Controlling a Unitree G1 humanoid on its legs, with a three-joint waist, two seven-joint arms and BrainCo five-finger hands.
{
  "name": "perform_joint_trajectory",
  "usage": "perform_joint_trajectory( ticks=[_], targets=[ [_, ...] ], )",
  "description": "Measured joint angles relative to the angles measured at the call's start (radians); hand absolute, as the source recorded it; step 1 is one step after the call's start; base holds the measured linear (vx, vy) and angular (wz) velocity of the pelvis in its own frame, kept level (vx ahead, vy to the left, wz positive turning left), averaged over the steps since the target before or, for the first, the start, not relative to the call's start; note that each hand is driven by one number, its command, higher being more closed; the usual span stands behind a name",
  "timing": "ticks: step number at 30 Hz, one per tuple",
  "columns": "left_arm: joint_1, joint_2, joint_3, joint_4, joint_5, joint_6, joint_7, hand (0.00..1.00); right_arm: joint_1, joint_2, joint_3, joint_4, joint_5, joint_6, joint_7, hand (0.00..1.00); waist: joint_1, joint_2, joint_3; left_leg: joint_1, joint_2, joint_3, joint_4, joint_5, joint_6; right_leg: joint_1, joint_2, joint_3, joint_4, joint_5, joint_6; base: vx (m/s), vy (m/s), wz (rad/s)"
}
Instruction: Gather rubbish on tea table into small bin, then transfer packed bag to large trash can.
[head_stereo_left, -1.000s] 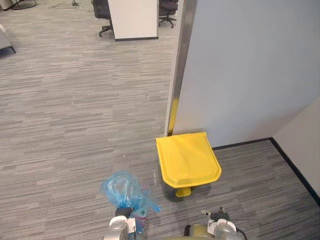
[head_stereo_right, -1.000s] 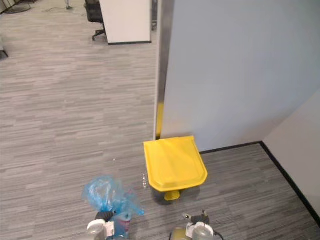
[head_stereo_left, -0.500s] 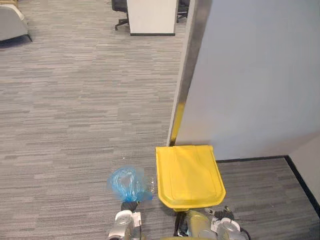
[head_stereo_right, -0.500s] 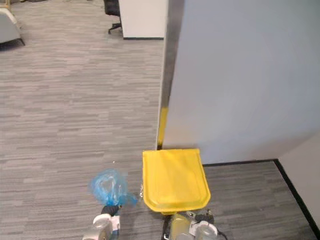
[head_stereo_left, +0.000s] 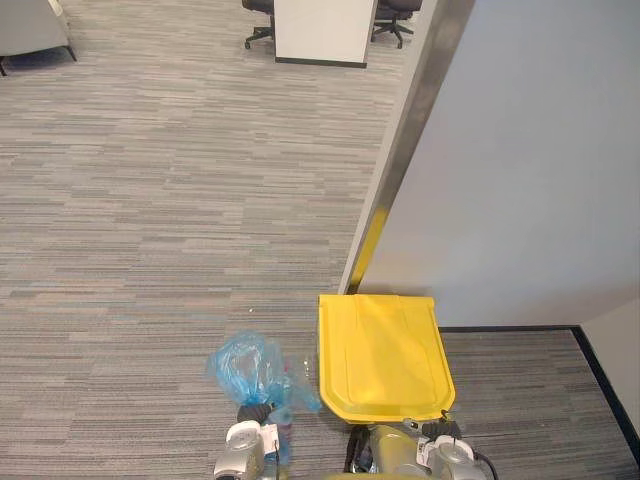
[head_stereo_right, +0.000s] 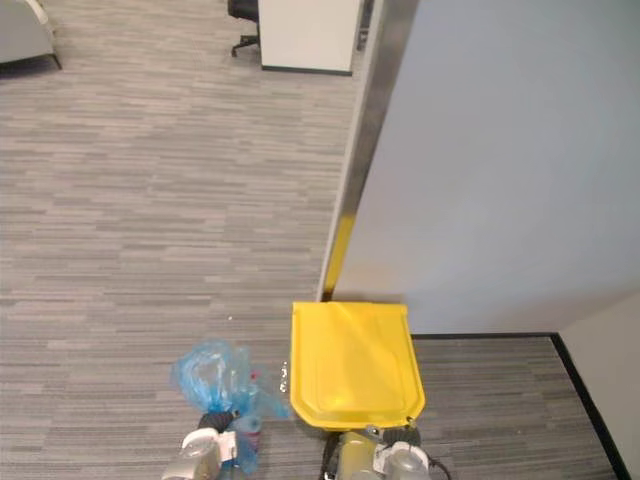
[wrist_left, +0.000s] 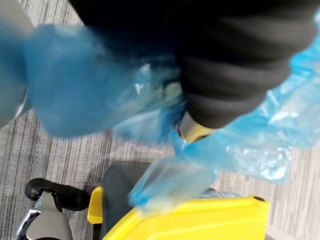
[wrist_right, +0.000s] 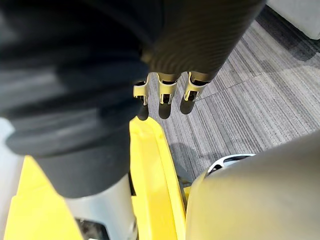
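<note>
Grey carpet floor (head_stereo_left: 150, 200): open walkway, no tea table about; gathering stage judged finished.
Wall panel (head_stereo_left: 520, 150): pale, the big bin stands at its foot.
Yellow bin (head_stereo_left: 383, 352): lid (head_stereo_right: 352, 360) down flat; nothing dropped in yet, by the look of it.
Blue bag (head_stereo_left: 245, 368): bunched and full, held up just beside the bin's left side, apart from it.
Left hand (head_stereo_left: 255, 414): clenched on the bag's neck.
Right hand (wrist_right: 165, 95): fingers straight, holding nothing, tips by the lid's edge; contact unclear.
Remaining: raise lid, drop bag inside.
</note>
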Motion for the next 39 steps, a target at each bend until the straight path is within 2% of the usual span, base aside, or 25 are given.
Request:
perform_joint_trajectory(
  ticks=[3,5,6,8,10,11,12,13,14,15,16,18,19,21,24,29,31,34,37,39],
  targets=[
    [0.005,0.010,-0.024,-0.001,-0.001,0.000,0.000,1.00,0.018,0.003,-0.001,-0.018,0.000,-0.001,0.001,0.00,-0.008,-0.001,-0.002,0.015,0.003,0.017,-0.003,0.000,0.000,0.016,0.000,0.001,-0.001,0.010,0.004,-0.11,-0.012,0.01],
    [0.003,0.011,-0.032,-0.003,-0.001,0.000,0.000,1.00,0.037,0.004,-0.004,-0.036,0.000,-0.007,0.003,0.00,-0.013,-0.001,-0.010,-0.004,0.004,0.022,0.003,0.006,-0.001,-0.003,0.009,0.020,-0.022,0.069,0.057,-0.20,0.023,-0.06],
    [0.010,0.000,-0.025,-0.005,-0.002,-0.002,0.001,1.00,0.040,-0.003,-0.023,-0.061,0.000,-0.007,0.002,0.00,-0.012,0.043,-0.030,-0.028,0.048,0.048,-0.030,0.019,-0.007,-0.025,0.041,0.045,-0.012,0.097,0.066,-0.20,0.033,-0.04],
    [0.017,0.013,-0.029,-0.007,-0.002,-0.003,0.002,1.00,0.063,0.011,-0.022,-0.064,0.007,-0.012,0.000,0.00,-0.030,0.000,-0.042,-0.029,0.025,0.049,-0.065,0.032,-0.028,-0.051,-0.014,0.108,0.291,0.010,0.074,-0.15,-0.051,0.11],
    [0.031,0.011,-0.033,-0.007,-0.002,0.001,0.001,1.00,0.072,0.016,-0.022,-0.060,0.006,-0.011,0.001,0.00,-0.029,-0.012,-0.049,-0.030,0.025,0.049,-0.053,0.036,-0.035,-0.019,-0.051,0.125,0.384,-0.027,0.074,-0.13,-0.157,0.03],
    [0.033,0.010,-0.034,-0.006,-0.003,0.001,0.000,1.00,0.074,0.017,-0.022,-0.057,0.006,-0.010,0.002,0.00,-0.030,-0.019,-0.051,-0.024,0.015,0.049,-0.058,0.047,-0.052,-0.007,-0.057,0.121,0.350,-0.044,0.093,-0.09,-0.156,-0.05],
    [0.036,0.008,-0.034,0.001,-0.004,0.004,0.000,1.00,0.081,0.016,-0.023,-0.054,0.005,-0.009,0.002,0.00,-0.028,-0.023,-0.068,-0.024,0.016,0.049,-0.084,0.069,-0.052,0.006,-0.036,0.102,0.290,-0.059,0.101,-0.05,-0.103,-0.27],
    [0.037,-0.005,-0.036,0.001,-0.009,0.005,0.001,1.00,0.085,0.005,-0.024,-0.051,0.001,-0.008,0.002,0.00,-0.014,0.014,-0.091,-0.030,0.027,0.053,-0.133,0.085,-0.024,0.031,0.017,0.118,0.163,-0.059,0.101,-0.08,-0.057,-0.59],
    [0.035,-0.011,-0.038,-0.009,-0.013,0.001,0.000,1.00,0.064,-0.008,-0.024,-0.024,0.000,-0.009,0.000,0.00,-0.002,0.042,-0.113,-0.066,0.010,0.041,-0.194,0.116,0.022,0.087,0.057,0.164,-0.043,-0.068,0.087,-0.11,-0.013,-0.83],
    [0.025,0.001,-0.037,-0.017,-0.018,-0.006,0.001,1.00,0.026,-0.015,-0.023,0.012,0.000,-0.006,0.001,0.00,-0.001,0.033,-0.106,-0.090,-0.011,0.041,-0.216,0.151,-0.006,0.086,0.062,0.194,-0.131,-0.083,0.048,-0.14,-0.019,-0.62],
    [0.008,0.014,-0.041,-0.003,-0.022,-0.001,0.002,1.00,0.005,-0.023,-0.021,0.047,0.001,-0.002,0.004,0.00,-0.013,0.043,-0.090,-0.099,-0.007,0.030,-0.221,0.169,-0.011,0.082,0.077,0.190,-0.152,-0.053,0.043,-0.20,-0.085,-0.25],
    [0.012,0.024,-0.075,0.001,-0.032,0.000,0.000,1.00,0.012,-0.033,-0.022,0.059,0.000,0.011,0.003,0.00,-0.020,0.034,-0.088,-0.118,-0.015,0.014,-0.227,0.219,0.033,0.113,0.078,0.190,-0.248,0.005,0.035,-0.18,-0.076,0.09],
    [0.023,0.024,-0.075,0.010,-0.039,0.001,-0.001,1.00,0.020,-0.042,-0.028,0.061,0.002,0.011,0.002,0.00,-0.023,0.039,-0.088,-0.128,-0.015,-0.003,-0.227,0.220,0.036,0.127,0.081,0.181,-0.285,0.027,0.037,-0.12,0.005,0.15],
    [0.024,0.026,-0.075,0.018,-0.039,0.001,-0.001,1.00,0.022,-0.053,-0.030,0.061,0.002,0.011,0.001,0.00,-0.024,0.043,-0.080,-0.141,-0.018,-0.034,-0.229,0.223,0.031,0.135,0.076,0.165,-0.311,0.050,0.042,-0.11,0.030,0.27],
    [0.025,0.033,-0.065,0.018,-0.040,0.000,0.000,1.00,0.023,-0.063,-0.030,0.071,0.003,0.012,0.001,0.00,-0.025,0.035,-0.072,-0.184,-0.026,-0.038,-0.222,0.226,-0.014,0.112,0.052,0.141,-0.302,0.068,0.052,-0.16,0.088,0.28],
    [0.038,0.050,-0.064,0.017,-0.040,0.000,-0.001,1.00,0.029,-0.044,-0.031,0.053,0.005,0.003,0.001,0.00,-0.029,0.035,-0.077,-0.178,-0.049,-0.021,-0.242,0.216,0.003,0.101,0.018,0.142,-0.298,0.065,0.071,-0.06,0.043,0.00],
    [0.054,0.049,-0.068,0.023,-0.040,-0.001,-0.001,1.00,0.037,-0.036,-0.043,0.049,0.008,0.000,0.001,0.00,-0.046,0.041,-0.102,-0.163,-0.053,-0.009,-0.314,0.251,-0.001,0.102,0.018,0.136,-0.334,0.076,0.077,0.03,0.009,0.08],
    [0.049,0.057,-0.081,0.042,-0.040,0.000,-0.001,1.00,0.036,-0.036,-0.052,0.051,0.009,0.001,0.000,0.00,-0.050,0.047,-0.110,-0.160,-0.053,-0.011,-0.347,0.290,-0.004,0.105,0.024,0.131,-0.369,0.103,0.077,0.10,0.012,0.03],
    [0.046,0.067,-0.088,0.050,-0.040,0.000,-0.001,1.00,0.034,-0.035,-0.053,0.056,0.009,0.001,0.000,0.00,-0.055,0.045,-0.106,-0.129,-0.052,-0.018,-0.350,0.296,-0.008,0.149,0.027,0.123,-0.399,0.117,0.074,0.15,0.015,0.09],
    [0.047,0.085,-0.088,0.055,-0.039,0.000,-0.001,1.00,0.032,-0.030,-0.052,0.075,0.009,0.002,0.001,0.00,-0.057,0.033,-0.103,-0.098,-0.055,-0.024,-0.352,0.292,-0.008,0.206,0.026,0.110,-0.441,0.121,0.077,0.10,0.021,0.14]
  ],
)
